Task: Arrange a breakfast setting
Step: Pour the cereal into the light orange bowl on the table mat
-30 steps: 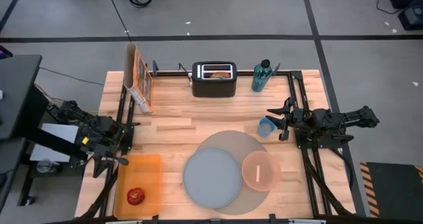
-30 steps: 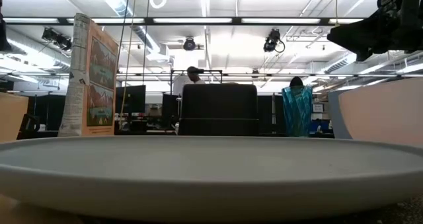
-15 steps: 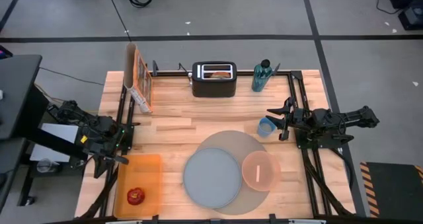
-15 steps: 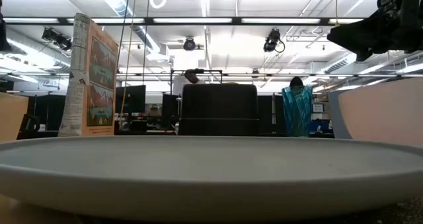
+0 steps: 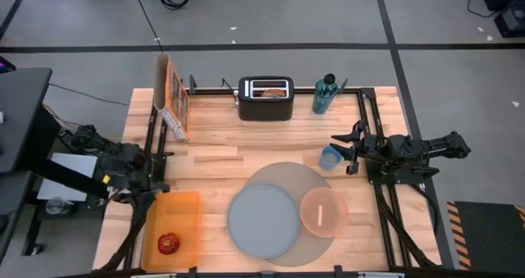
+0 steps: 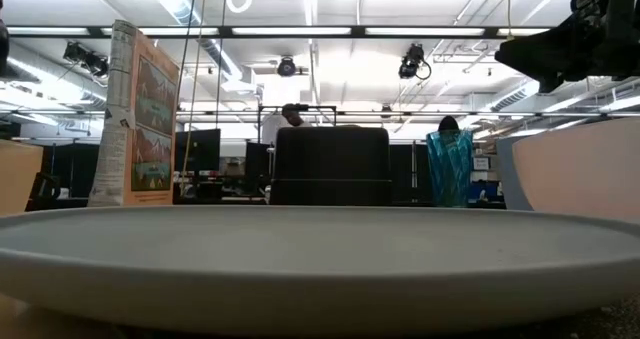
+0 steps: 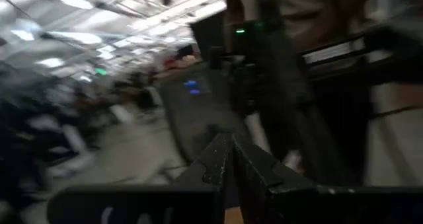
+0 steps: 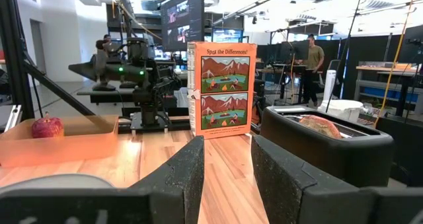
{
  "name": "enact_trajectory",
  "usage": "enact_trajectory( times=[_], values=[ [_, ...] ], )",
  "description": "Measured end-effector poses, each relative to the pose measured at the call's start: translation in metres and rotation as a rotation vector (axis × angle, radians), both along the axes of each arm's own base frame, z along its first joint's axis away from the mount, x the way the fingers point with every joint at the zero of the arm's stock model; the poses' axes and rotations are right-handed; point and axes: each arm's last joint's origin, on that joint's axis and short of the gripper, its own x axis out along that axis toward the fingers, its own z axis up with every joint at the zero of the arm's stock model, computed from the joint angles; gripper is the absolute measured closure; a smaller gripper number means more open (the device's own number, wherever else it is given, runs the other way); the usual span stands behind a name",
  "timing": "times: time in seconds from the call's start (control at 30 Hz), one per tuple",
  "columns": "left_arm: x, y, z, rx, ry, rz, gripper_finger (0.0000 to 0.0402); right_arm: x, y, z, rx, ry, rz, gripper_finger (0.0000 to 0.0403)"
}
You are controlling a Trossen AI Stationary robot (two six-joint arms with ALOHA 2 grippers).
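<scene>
High view first: I see the round grey mat (image 5: 283, 216) near the table's front edge, with the grey-blue plate (image 5: 262, 221) on its left part and the pink bowl (image 5: 321, 210) on its right part, the two just beside each other. A pale strip lies inside the bowl; it may be the spoon, but I cannot be sure from up here. The small blue cup (image 5: 330, 157) stands on the wood just off the mat's back right edge. My right gripper (image 5: 343, 145) hovers right beside that cup with its fingers parted and nothing between them. My left gripper (image 5: 156, 176) is moving and turning at the table's left edge, jaws closed and empty, just behind the orange tray (image 5: 179, 206). The red apple (image 5: 168, 243) sits in the front of that tray. Along the back edge stand a cereal box (image 5: 172, 97), a black toaster (image 5: 266, 98) with the bagel (image 5: 271, 89) in its slot, and a teal bottle (image 5: 325, 95).
</scene>
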Motion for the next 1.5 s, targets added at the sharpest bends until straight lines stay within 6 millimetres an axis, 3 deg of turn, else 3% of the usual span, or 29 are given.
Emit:
enact_trajectory(
  times=[0.37, 0.57, 0.8, 1.07, 1.17, 1.37, 1.5],
  values=[
    [-0.006, 0.003, 0.017, -0.085, -0.29, 0.028, 0.0374, 0.0, 0.0, 0.0, 0.0, -0.001, 0.0, 0.027],
    [-0.004, 0.003, 0.017, -0.101, -0.266, 0.095, 0.0374, 0.0, 0.0, 0.0, 0.0, -0.001, 0.0, 0.027],
    [0.012, 0.008, 0.008, -0.163, -0.009, 0.524, 0.0374, 0.0, 0.0, 0.0, 0.0, 0.0, 0.0, 0.027],
    [0.022, 0.029, 0.01, -0.539, 0.236, 1.263, 0.0374, 0.0, 0.0, 0.0, 0.0, -0.001, 0.0, 0.027],
    [0.021, 0.036, 0.008, -0.678, 0.301, 1.446, 0.0374, 0.0, 0.0, 0.0, -0.025, 0.005, -0.006, 0.027],
    [0.02, 0.04, 0.008, -0.778, 0.328, 1.579, 0.0374, -0.001, -0.001, 0.003, -0.048, -0.015, -0.029, 0.027],
    [0.02, 0.04, 0.009, -0.804, 0.335, 1.561, 0.0374, -0.005, -0.002, 0.017, 0.048, -0.185, -0.043, 0.027]
  ],
)
